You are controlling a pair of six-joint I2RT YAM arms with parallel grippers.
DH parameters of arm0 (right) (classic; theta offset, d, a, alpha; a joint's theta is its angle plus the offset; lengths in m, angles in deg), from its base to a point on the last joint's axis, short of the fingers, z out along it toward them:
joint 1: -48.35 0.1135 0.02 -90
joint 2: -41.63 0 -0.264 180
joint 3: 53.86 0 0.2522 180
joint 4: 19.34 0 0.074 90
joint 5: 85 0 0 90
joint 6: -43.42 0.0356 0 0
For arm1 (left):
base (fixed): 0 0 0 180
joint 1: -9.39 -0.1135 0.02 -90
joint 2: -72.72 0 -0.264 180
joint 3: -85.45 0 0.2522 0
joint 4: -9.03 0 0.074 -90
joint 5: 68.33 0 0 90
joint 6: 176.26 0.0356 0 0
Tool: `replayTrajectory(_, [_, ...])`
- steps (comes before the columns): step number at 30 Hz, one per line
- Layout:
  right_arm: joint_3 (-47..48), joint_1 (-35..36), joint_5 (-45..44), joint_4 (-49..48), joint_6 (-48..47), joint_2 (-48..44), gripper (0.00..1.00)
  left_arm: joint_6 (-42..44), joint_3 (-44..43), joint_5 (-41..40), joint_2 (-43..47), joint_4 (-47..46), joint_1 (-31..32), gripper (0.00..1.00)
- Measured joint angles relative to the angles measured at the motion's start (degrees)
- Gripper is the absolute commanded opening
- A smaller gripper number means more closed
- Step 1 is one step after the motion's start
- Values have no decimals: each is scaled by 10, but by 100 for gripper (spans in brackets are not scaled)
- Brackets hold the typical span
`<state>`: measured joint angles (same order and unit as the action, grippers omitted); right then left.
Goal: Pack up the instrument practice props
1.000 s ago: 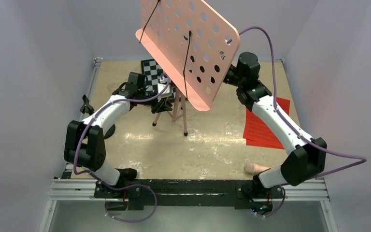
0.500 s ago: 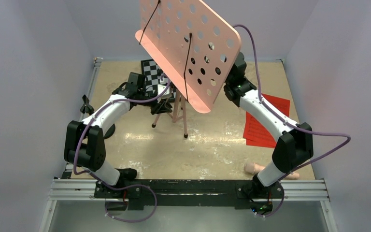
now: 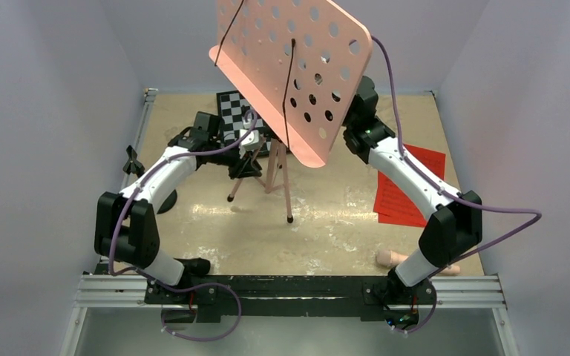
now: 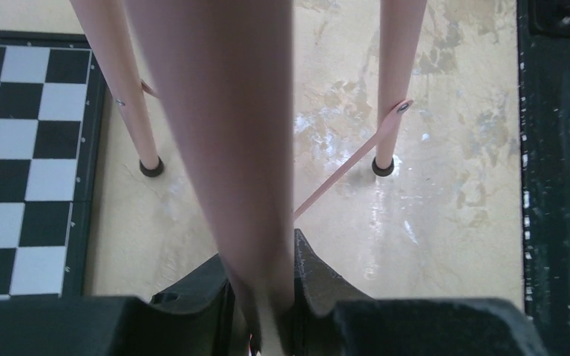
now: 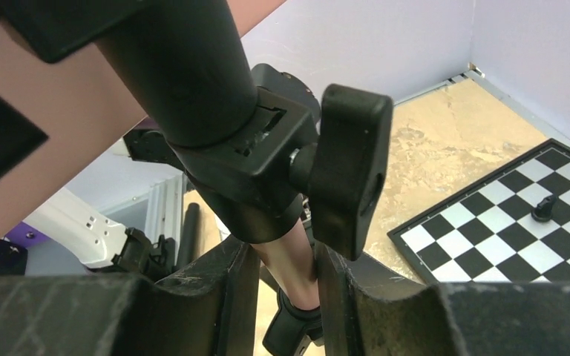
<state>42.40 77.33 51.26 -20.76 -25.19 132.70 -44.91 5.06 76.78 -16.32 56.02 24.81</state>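
Nearest my bases, a peach tube (image 3: 390, 257) lies on the worktop (image 3: 326, 222) at the right. Just beyond it lie red sheets (image 3: 408, 189). At mid-worktop stands the pink music stand (image 3: 289, 67). My left claw (image 4: 261, 289) is clamped on one of its spread legs. Two rubber feet show below, one just beside the chessboard (image 3: 231, 111). My right claw (image 5: 286, 274) is closed around the thin pole just under the black clamp knob, behind the holed desk. A black peg stand (image 3: 132, 159) sits at the left edge.
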Motion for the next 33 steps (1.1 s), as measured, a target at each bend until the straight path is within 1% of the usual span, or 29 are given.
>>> replayTrajectory(3, [0, -4, -2, 19, 0, -16, 0, -36, 7, -5, 31, 22, 1, 0])
replayTrajectory(7, [0, -21, -7, 50, 17, -43, 0, -110, 2, -4, 87, 80, 11, 0])
replayTrajectory(11, [0, -52, -18, 91, 68, -62, 0, -196, -39, 3, 126, 149, 28, 0])
replayTrajectory(16, [-10, -73, -29, 118, 127, -73, 0, -272, -84, -14, 143, 193, 37, 0])
replayTrajectory(26, [-127, -113, -39, 117, 198, -130, 0, -342, -94, -54, 140, 213, 88, 0])
replayTrajectory(30, [-160, -138, -26, 116, 213, -126, 0, -371, -94, -70, 114, 199, 113, 0])
replayTrajectory(33, [-173, -157, -13, 114, 217, -106, 0, -389, -86, -86, 88, 173, 129, 0])
